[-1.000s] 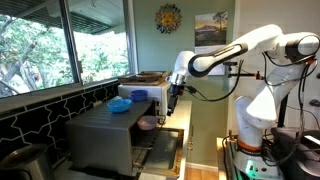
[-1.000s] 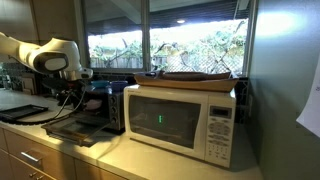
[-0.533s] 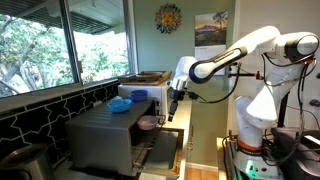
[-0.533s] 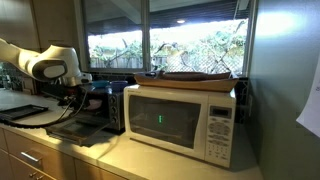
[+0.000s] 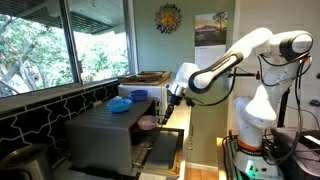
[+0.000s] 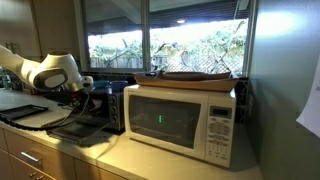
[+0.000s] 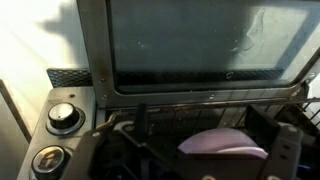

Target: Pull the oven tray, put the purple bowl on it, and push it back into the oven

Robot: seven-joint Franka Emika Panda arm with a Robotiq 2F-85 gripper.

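The grey oven (image 5: 100, 135) stands with its door (image 5: 163, 150) dropped open; it also shows in an exterior view (image 6: 100, 100). The purple bowl (image 5: 148, 123) sits on the dark oven tray (image 5: 155, 133), which is pulled out at the oven's mouth. My gripper (image 5: 168, 113) hangs just beside and above the bowl, apart from it. In the wrist view the bowl (image 7: 225, 143) lies on the tray's bars (image 7: 170, 125) between my open fingers (image 7: 200, 118). The tray shows in the exterior view from the microwave's side.
A blue bowl (image 5: 120, 104) sits on top of the oven. A white microwave (image 6: 180, 120) stands right beside the oven, with a flat basket on it. The oven's knobs (image 7: 63, 117) are near my fingers. Windows run behind the counter.
My arm has edged toward the oven's mouth and lowered a little. The purple bowl has stayed in place on the tray.
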